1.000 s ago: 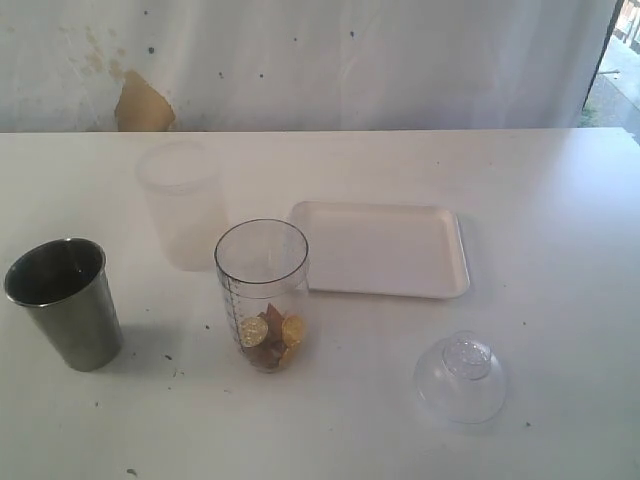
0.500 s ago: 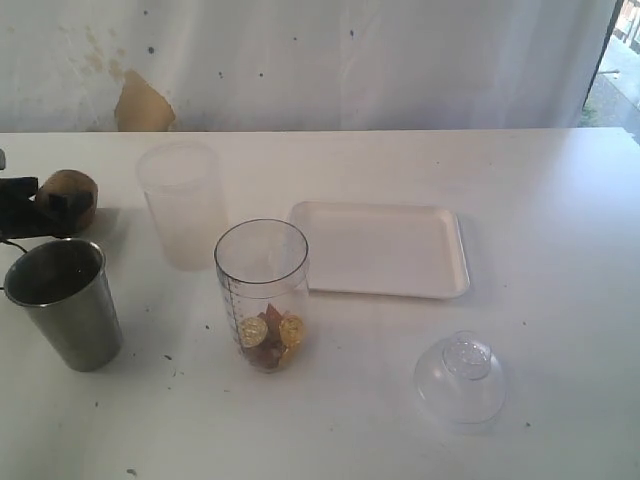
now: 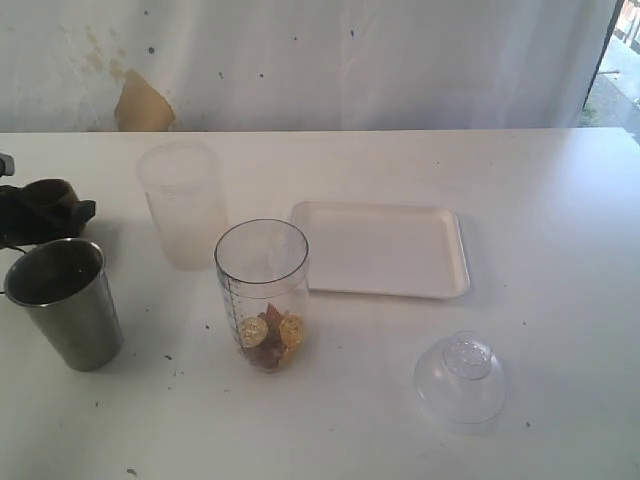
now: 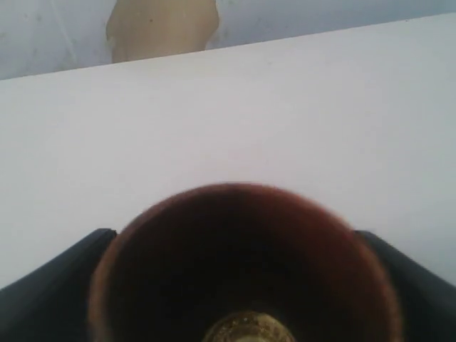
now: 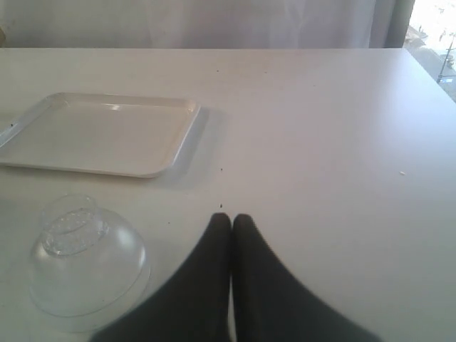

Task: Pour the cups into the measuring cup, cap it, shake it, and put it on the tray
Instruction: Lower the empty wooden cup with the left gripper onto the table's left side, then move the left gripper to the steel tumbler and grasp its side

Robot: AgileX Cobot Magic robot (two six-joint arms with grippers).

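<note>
Currently, the white tabletop [image 3: 560, 200] carries every item except one cup. The tray [image 3: 380, 250] is the widest item. It lies flat ahead of the right tool [image 5: 231, 235], well apart from it. It also lies well apart from the left tool [image 3: 40, 208].

The frosted cup [image 3: 183, 205] stands upright near the left tool, between that tool and the tray. The measuring cup [image 3: 262, 290] stands upright and uncapped, farther from the left tool than the frosted cup. It is just beside the tray's near corner but not on the tray. The steel cup [image 3: 68, 305] stands upright just beside the left tool, on the side toward the front edge.

The left tool pinches a second cup [image 4: 242, 263], which looks dark brown in these views. One black finger [image 4: 57, 285] sits on each side of its wall. The cup's mouth faces the wrist camera.

The clear dome lid [image 5: 85, 263] rests on the tabletop near the right tool's tips, between that tool and the tray. The right tool's fingers are pressed together and hold nothing.

Gold pieces [image 3: 270, 332] lie in the bottom of the measuring cup. One gold round piece [image 4: 246, 329] shows deep inside the held cup.
</note>
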